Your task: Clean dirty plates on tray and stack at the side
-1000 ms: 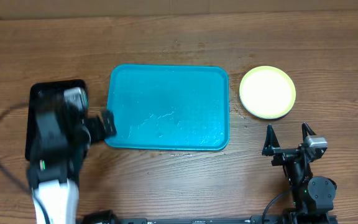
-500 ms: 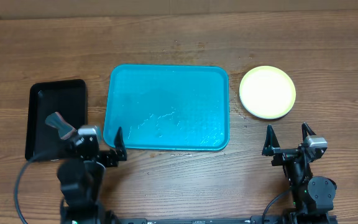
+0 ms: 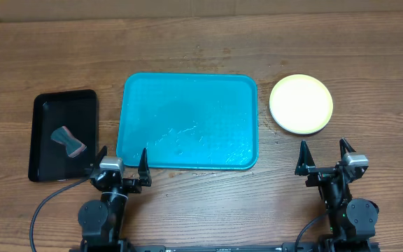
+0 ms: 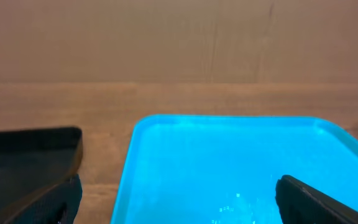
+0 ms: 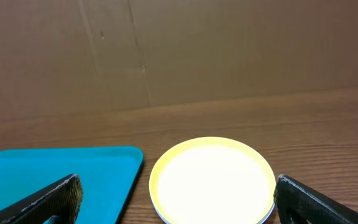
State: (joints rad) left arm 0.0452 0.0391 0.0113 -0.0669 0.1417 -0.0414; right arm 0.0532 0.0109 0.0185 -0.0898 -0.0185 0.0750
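The turquoise tray (image 3: 187,119) lies mid-table with nothing on it, only a wet sheen; its far rim shows in the left wrist view (image 4: 229,155). The plates (image 3: 301,103) sit stacked on the wood to its right. A yellow-green one with a pale inside is on top, and a bluish edge shows underneath (image 5: 213,177). My left gripper (image 3: 124,157) stands open near the tray's front-left corner and holds nothing (image 4: 178,186). At the front right, my right gripper (image 3: 323,150) is open and empty, a little short of the plates (image 5: 178,186).
A black tray (image 3: 65,133) lies left of the turquoise one, with a small grey and pink object (image 3: 68,140) in it. Its corner shows in the left wrist view (image 4: 36,146). A brown cardboard wall (image 5: 179,50) closes the far side of the table.
My left arm has drawn back from over the black tray to the table's front edge, leaving the grey and pink object lying in that tray. The right arm has not moved.
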